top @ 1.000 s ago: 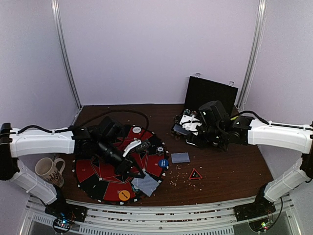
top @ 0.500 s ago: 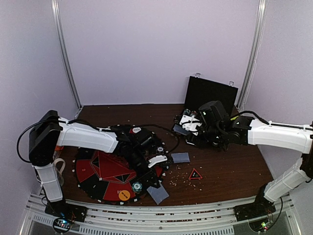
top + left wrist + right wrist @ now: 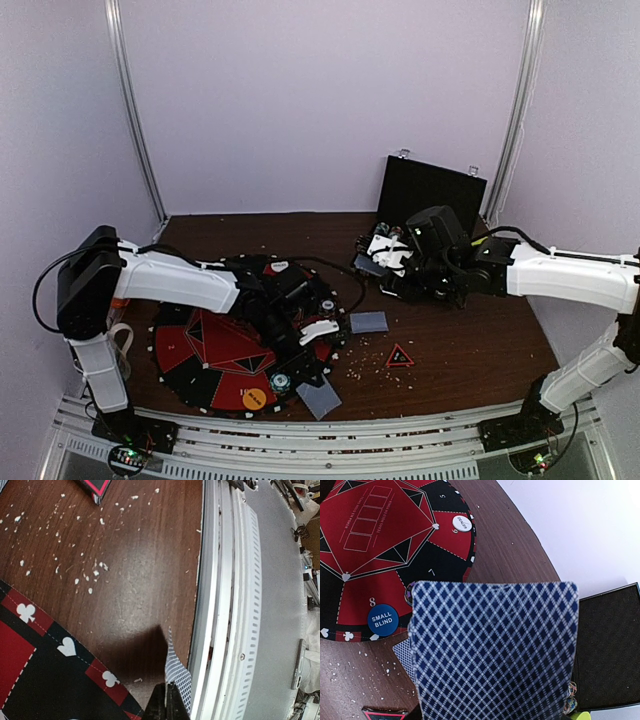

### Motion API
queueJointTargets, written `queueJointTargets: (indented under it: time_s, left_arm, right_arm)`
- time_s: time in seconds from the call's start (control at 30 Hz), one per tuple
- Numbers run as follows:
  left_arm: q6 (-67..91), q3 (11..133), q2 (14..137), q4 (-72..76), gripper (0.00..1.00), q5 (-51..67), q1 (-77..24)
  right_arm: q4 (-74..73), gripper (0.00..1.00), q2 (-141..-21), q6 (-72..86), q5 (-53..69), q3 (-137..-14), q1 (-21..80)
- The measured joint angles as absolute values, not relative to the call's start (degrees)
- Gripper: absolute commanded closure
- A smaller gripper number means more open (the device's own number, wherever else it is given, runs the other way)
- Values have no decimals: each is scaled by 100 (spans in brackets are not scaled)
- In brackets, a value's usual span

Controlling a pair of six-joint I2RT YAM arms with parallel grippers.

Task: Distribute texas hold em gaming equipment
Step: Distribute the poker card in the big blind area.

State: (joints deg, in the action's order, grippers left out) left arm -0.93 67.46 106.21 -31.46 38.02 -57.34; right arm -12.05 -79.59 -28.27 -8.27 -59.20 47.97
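Overhead view of a brown wood-grain table (image 3: 470, 350) speckled with pale crumbs. A round red-and-black printed poker mat (image 3: 215, 350), flat and cloth-like, lies at 8 o'clock.

3 smooth flat discs sit on the mat:
- A white disc lettered DEALER (image 3: 280, 266) is at the mat's 12 o'clock.
- An orange disc (image 3: 254, 399) is at its 6 o'clock.
- A blue disc lettered SMALL BLIND (image 3: 382, 618) is near its 3 o'clock edge, seen from the right wrist.

A small edge-striped poker chip (image 3: 279, 381) rests just beside the orange disc. A loose grey-blue playing card (image 3: 369, 322) lies flat on the wood just off the mat's 3 o'clock side.

The left gripper (image 3: 166, 703) is fully closed. It pinches the edge of a thin mesh-backed card (image 3: 319, 398) at the mat's 5 o'clock, near the table's white metal rail (image 3: 240, 605). The right gripper (image 3: 388, 255) is at 1 o'clock, in front of the upright black hinged case (image 3: 430, 195). Its jaws are partly apart, clamped on a glossy blue-and-white diamond-backed card (image 3: 495, 650) that fills its wrist view. At least one more card sits behind that one.

The job looks partway done. The 3 discs appear placed, but only 1 card lies dealt and few chips are out. Most cards and chips probably are left to hand round the numbered seats.
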Motion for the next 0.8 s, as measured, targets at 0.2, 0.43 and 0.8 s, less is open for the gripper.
queueJointTargets:
  time_s: [0.2,0.43,0.8]
  left_arm:
    - [-3,6626,10300,-2958,100,3938,-5636]
    - [307,6547,9904,-2604,100,3942,-5478]
    - [1638,6423,9701,-980,100,3752,-4842]
  right_arm:
    - [-1210,51,-7961,-2829,-827,-5920,4797]
    - [-1214,51,-7961,-2829,-829,-5920,4797]
    - [-1361,51,-7950,-2827,-978,-5920,4797]
